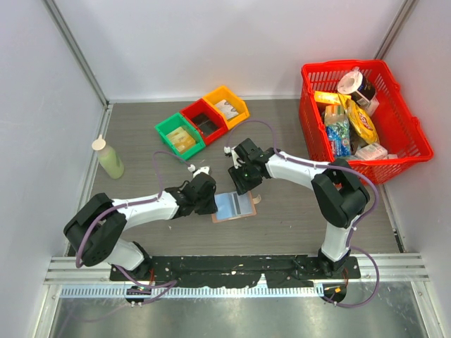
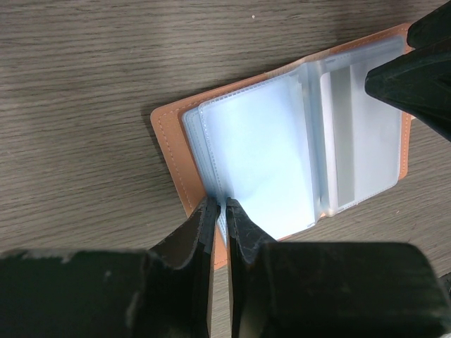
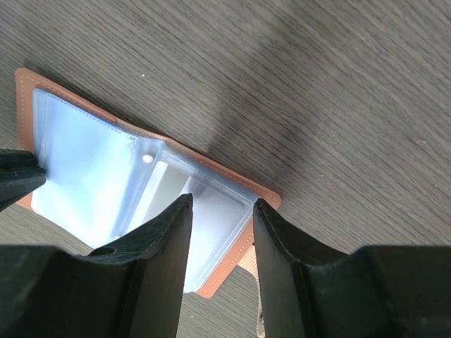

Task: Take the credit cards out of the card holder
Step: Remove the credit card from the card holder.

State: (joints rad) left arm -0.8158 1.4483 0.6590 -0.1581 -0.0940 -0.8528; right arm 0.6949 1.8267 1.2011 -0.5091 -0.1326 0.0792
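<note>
So the card holder [image 1: 235,206] is lying spread open on the tabletop [image 1: 134,141], roughly in the middle, right between the two arms. It's tan cover down, with the clear plastic sleeves facing up.

The left tool [image 2: 218,205] is clenched on the near-left edge of one of those sleeves. The two fingers are almost together, with just the thin plastic pinched between them. From the top camera it sits at the holder's left side [image 1: 209,197].

The right tool [image 3: 220,208] is released, jaws spread apart over the far corner of the holder. I honestly can't tell whether the tips are touching the plastic or just hovering. In the top view it's at the holder's upper right edge [image 1: 243,184].

At least one of the credit cards [image 2: 344,141] shows through as a pale grey strip inside a sleeve on the half under the right tool. It's tucked in, not out on the wood.

Further back are three little bins in a row, green [image 1: 180,136], red [image 1: 205,121] and yellow [image 1: 227,105]. A bottle [image 1: 109,158] of pale green stuff stands off to the left, and a red basket [image 1: 331,65] full of groceries sits at the far right.
</note>
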